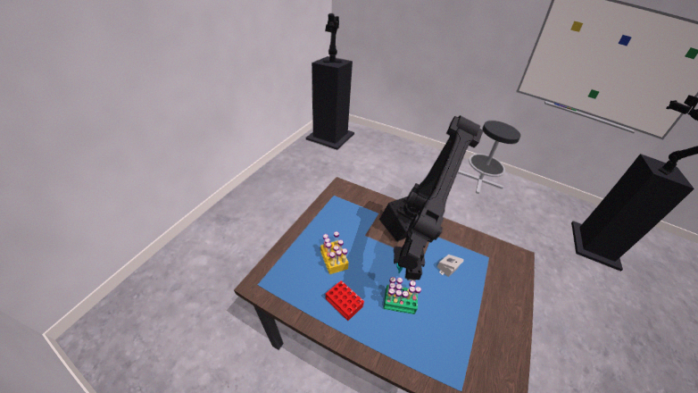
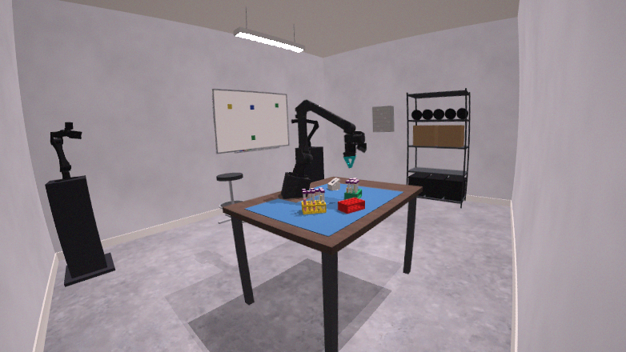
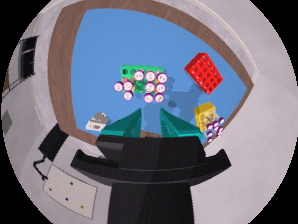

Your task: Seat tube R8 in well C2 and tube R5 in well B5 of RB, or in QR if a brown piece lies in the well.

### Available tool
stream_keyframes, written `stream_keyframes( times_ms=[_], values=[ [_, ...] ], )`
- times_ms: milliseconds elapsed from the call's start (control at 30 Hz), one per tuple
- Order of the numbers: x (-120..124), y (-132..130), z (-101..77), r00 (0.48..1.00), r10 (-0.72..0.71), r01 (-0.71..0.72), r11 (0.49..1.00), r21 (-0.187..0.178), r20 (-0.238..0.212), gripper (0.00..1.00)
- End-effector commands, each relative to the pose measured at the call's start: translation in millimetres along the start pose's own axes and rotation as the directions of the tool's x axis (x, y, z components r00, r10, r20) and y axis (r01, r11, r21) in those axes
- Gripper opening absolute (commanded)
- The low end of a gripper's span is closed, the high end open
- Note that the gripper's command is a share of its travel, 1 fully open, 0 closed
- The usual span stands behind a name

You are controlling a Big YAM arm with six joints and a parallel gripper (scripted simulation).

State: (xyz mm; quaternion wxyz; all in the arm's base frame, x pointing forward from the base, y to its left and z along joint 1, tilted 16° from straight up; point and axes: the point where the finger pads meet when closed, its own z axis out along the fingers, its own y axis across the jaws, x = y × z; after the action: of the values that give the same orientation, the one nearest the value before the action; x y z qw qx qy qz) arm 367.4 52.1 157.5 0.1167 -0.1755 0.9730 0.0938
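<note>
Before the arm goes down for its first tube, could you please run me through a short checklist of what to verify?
1. Gripper holds nothing, fingers partly apart: ok.
2. Gripper high above the green rack RA, clear of the caps: ok.
3. Cap IDs R8 and R5 readable: cannot tell, too small in every view.
4. Yellow rack RB, wells C2 and B5 free: cannot tell, tubes crowd it.
5. Red rack QR has no tubes: ok.
6. All three racks level on the blue mat: ok.
</note>
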Motion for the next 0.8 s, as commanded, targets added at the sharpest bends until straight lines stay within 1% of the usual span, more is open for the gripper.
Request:
stream_keyframes(
  times_ms=[0,33,67,100,167,233,300,333,367,400,433,467,533,600,633,667,733,767],
  values=[
    [-13,-23,-7.0,0.999,0.026,-0.026,1.0,0.011,0.028,0.3],
    [-10,-28,-5.5,0.999,0.027,-0.028,1.0,0.009,0.022,0.3],
    [-15,-34,-11.5,0.998,0.064,-0.064,0.998,0.012,0.027,0.3],
    [-16,-39,-13.7,0.993,0.113,-0.114,0.993,0.012,0.028,0.3],
    [-15,-50,-13.6,0.985,0.173,-0.173,0.985,0.013,0.026,0.3],
    [-16,-61,-13.6,0.985,0.17,-0.171,0.985,0.017,0.035,0.3],
    [-16,-61,-13.6,0.985,0.17,-0.171,0.985,0.017,0.035,0.3],
    [10,-60,4.3,0.976,0.218,-0.218,0.976,0.002,-0.025,0.3],
    [12,-64,4.2,0.967,0.251,-0.251,0.968,0.002,-0.031,0.3],
    [-1,-73,-6.8,0.961,0.275,-0.275,0.961,0.009,0.0,0.3],
    [-8,-81,-13.4,0.955,0.297,-0.297,0.955,0.013,0.018,0.3],
    [-10,-88,-13.5,0.955,0.293,-0.294,0.956,0.017,0.031,0.3],
    [-8,-98,-13.5,0.959,0.28,-0.28,0.96,0.019,0.034,0.3],
    [8,-103,-5.5,0.931,0.364,-0.364,0.931,0.011,-0.003,0.3],
    [8,-109,-7.5,0.919,0.395,-0.395,0.919,0.011,-0.002,0.3],
    [2,-116,-13.3,0.909,0.416,-0.416,0.909,0.014,0.014,0.3],
    [3,-128,-13.4,0.91,0.413,-0.413,0.91,0.017,0.026,0.3],
    [7,-131,-7.3,0.896,0.443,-0.444,0.896,0.016,0.024,0.3]
  ],
)
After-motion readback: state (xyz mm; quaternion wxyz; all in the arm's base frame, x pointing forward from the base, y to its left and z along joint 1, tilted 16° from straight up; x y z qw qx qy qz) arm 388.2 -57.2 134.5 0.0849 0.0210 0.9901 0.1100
